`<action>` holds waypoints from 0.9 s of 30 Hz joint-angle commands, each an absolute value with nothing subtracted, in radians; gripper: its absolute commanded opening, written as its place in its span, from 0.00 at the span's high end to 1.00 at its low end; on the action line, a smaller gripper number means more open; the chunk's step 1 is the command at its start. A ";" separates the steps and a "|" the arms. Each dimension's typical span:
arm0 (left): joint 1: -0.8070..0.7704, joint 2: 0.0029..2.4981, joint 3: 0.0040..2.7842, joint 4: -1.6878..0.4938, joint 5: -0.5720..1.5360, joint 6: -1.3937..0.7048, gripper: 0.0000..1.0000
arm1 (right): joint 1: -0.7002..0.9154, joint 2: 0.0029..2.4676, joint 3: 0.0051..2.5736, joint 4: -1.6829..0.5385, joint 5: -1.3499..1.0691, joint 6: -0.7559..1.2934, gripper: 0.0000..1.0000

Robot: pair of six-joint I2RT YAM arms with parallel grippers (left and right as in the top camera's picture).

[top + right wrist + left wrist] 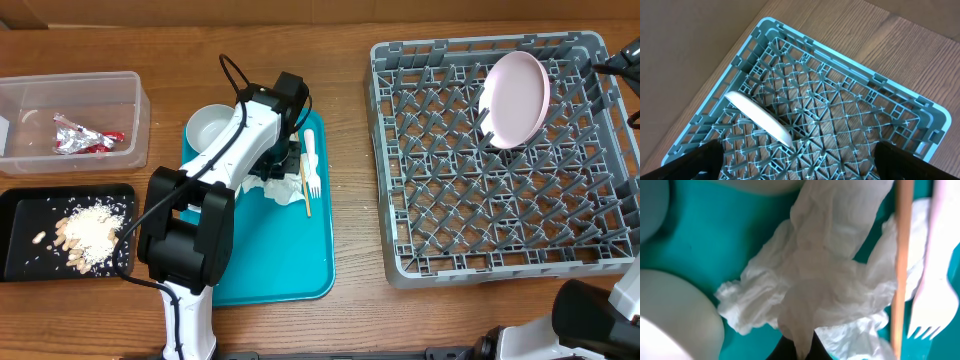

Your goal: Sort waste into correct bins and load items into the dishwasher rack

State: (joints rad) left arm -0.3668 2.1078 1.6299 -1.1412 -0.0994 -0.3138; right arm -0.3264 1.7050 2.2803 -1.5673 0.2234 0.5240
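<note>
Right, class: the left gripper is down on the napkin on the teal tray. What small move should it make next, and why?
Probably a short straight lift. The left gripper looks shut on the crumpled napkin, which has the wooden stick across its edge and the fork alongside. Rising first should free it before heading to the clear tub holding the foil wrapper.

Crumpled white napkin (810,280) on teal tray (280,260) beside wooden stick (901,255) and white fork (940,255); pink plate (518,98) on edge in rack (500,200).
</note>
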 commanded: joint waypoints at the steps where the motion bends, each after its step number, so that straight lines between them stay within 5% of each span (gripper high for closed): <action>1: -0.367 2.103 1.658 -1.161 -0.073 -0.315 0.96 | -0.327 1.708 2.278 -1.566 0.223 0.532 0.00; 27: -0.261 1.723 1.718 -1.241 -0.030 -0.329 0.96 | -0.327 1.708 2.278 -1.566 0.223 0.532 0.00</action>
